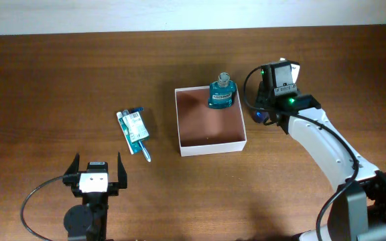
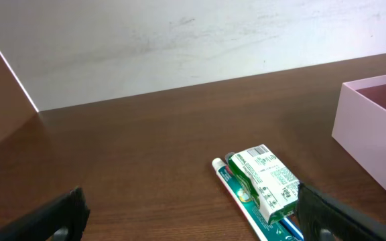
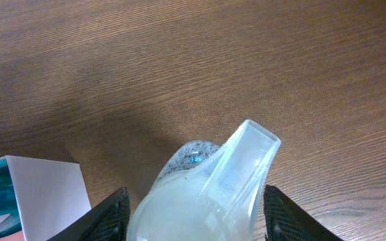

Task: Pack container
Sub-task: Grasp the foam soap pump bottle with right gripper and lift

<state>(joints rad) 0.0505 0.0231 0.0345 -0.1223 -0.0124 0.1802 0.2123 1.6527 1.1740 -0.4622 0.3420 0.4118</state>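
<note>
Found left fingers [image 1: 76,165] spread, empty, over worktop [image 1: 45,80]; right fingers [image 3: 110,217] pinching pale bottle [image 3: 200,201] just beside container [image 1: 213,146]; teal bottle [image 1: 222,94] standing inside it.

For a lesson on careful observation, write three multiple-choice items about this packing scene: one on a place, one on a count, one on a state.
1. Where does the teal bottle stand?
A. On the table beside the toothpaste tube
B. Inside the container, by its far wall
C. Between the left gripper's fingers

2. How many items lie on the table to the left of the container?
A. None
B. Four
C. Three

3. What state is the left gripper in?
A. Open and empty
B. Shut on the toothpaste tube
C. Shut on the teal bottle

Answers:
1 B: the teal bottle stands within the walls of the container.
2 C: only a toothpaste tube, a small green-and-white box and a toothbrush lie there.
3 A: the left gripper has its fingers spread with nothing between them.
</note>
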